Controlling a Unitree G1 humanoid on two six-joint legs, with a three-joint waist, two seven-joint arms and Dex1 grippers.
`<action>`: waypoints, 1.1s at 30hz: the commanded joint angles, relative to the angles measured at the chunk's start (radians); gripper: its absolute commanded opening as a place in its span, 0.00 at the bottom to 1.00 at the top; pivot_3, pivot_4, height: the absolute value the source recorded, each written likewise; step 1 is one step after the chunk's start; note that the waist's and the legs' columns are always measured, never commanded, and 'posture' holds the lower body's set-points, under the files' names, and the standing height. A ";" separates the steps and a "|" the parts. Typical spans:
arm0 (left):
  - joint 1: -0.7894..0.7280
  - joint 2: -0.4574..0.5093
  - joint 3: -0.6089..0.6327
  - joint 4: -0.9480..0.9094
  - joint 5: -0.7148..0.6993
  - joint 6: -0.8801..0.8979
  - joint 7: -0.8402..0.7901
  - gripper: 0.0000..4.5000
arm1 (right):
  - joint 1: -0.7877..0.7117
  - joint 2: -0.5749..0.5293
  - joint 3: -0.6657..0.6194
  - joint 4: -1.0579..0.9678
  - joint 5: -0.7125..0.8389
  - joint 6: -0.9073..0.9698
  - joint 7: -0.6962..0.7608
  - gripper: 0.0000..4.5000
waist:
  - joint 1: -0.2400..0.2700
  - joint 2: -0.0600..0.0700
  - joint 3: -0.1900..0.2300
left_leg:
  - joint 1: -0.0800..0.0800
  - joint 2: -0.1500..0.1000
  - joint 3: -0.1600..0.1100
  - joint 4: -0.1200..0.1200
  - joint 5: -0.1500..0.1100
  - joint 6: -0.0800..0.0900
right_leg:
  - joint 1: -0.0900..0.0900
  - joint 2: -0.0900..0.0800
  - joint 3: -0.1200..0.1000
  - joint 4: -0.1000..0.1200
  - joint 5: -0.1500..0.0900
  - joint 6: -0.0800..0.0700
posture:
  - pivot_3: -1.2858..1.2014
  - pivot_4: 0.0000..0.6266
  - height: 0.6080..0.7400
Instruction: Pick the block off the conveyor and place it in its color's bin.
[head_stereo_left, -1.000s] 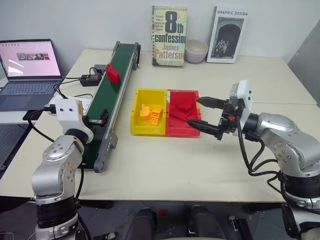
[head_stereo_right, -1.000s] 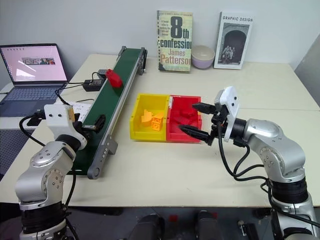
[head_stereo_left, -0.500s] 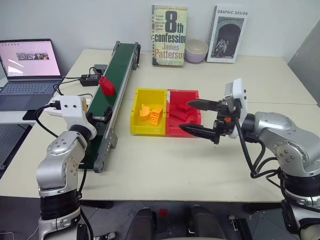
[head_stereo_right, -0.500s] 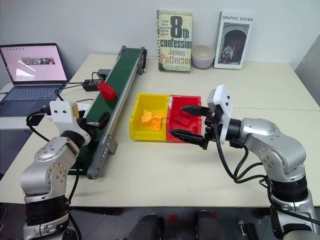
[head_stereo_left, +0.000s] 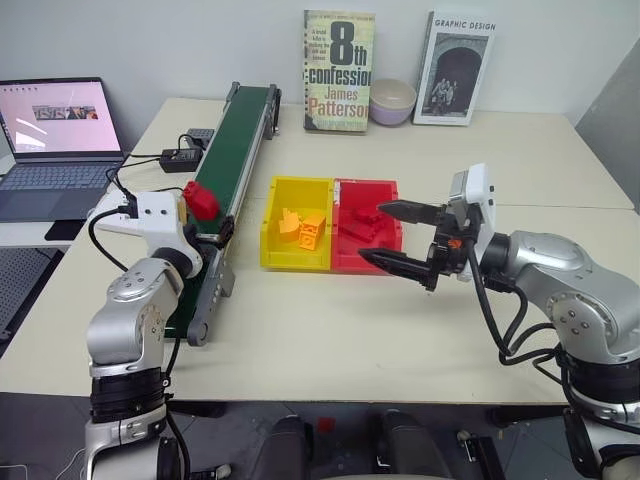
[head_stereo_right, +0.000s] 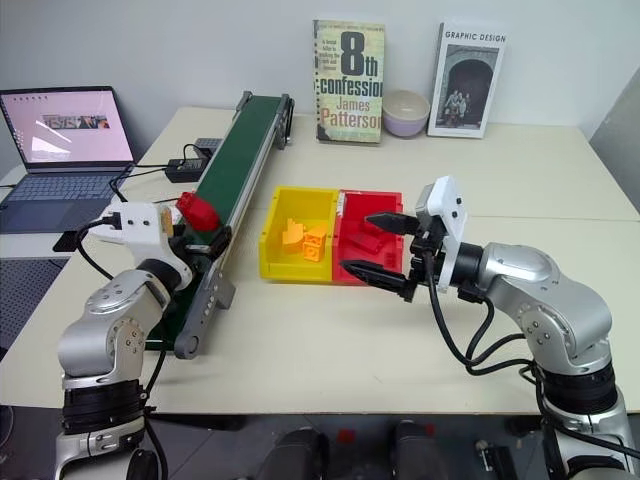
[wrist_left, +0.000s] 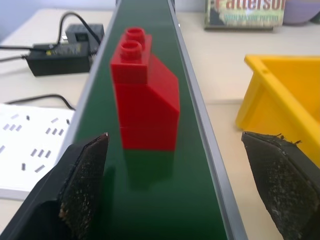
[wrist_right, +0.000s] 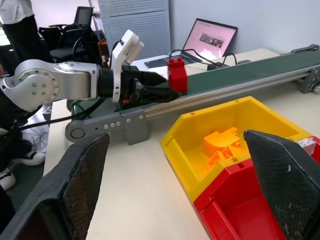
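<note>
Down the belt toward the near end has come the red block (wrist_left: 145, 90), and the left gripper (wrist_left: 175, 185) has crept forward to meet it; the right gripper (head_stereo_left: 405, 238) has shifted slightly toward the bins. That block stands upright on the dark green conveyor (head_stereo_left: 240, 130), just ahead of the left gripper, whose fingers (wrist_left: 82, 182) are spread wide on either side of the belt with nothing between them yet. The right gripper hovers with its jaws likewise apart and empty, just beside the red bin (head_stereo_left: 385, 262), which already holds other red blocks and is joined to the yellow bin (head_stereo_left: 275, 250) with its orange-yellow pieces. The risk, as I judge it, is timing: if the belt is running, a late closing could let the tall, narrow block ride into the gripper and topple, or a finger could catch the silver side rail instead of the brick. Around the conveyor lie a power adapter (head_stereo_left: 180, 158) with cables, a laptop (head_stereo_left: 55, 135), two books (head_stereo_left: 338, 70) and a bowl (head_stereo_left: 392, 100) at the back; the yellow bin sits between the conveyor and the red bin, so the carry must pass over it.
</note>
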 joint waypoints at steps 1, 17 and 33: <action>-0.023 0.013 0.019 0.001 0.027 -0.033 0.032 0.98 | 0.008 0.002 -0.021 -0.047 0.022 0.006 -0.032 1.00 | 0.000 0.000 0.000 | 0.000 0.000 0.000 0.000 0.000 0.000 | 0.000 0.000 0.000 0.000 0.000 0.000 | 0.52 0.24 1.00; 0.048 -0.007 0.064 -0.155 -0.091 0.068 0.010 0.35 | 0.031 0.010 -0.031 -0.058 0.040 0.005 -0.084 1.00 | 0.000 0.000 0.000 | 0.000 0.000 0.000 0.000 0.000 0.000 | 0.000 -0.001 0.000 0.000 0.000 0.000 | 0.52 0.24 1.00; -0.294 0.178 -0.142 -0.004 -0.124 0.137 -0.301 0.34 | 0.029 -0.027 -0.103 -0.094 0.035 0.025 -0.173 1.00 | 0.001 0.000 0.000 | 0.000 -0.002 0.002 0.000 0.000 0.000 | 0.000 0.002 -0.001 -0.001 0.000 0.000 | 0.52 0.24 1.00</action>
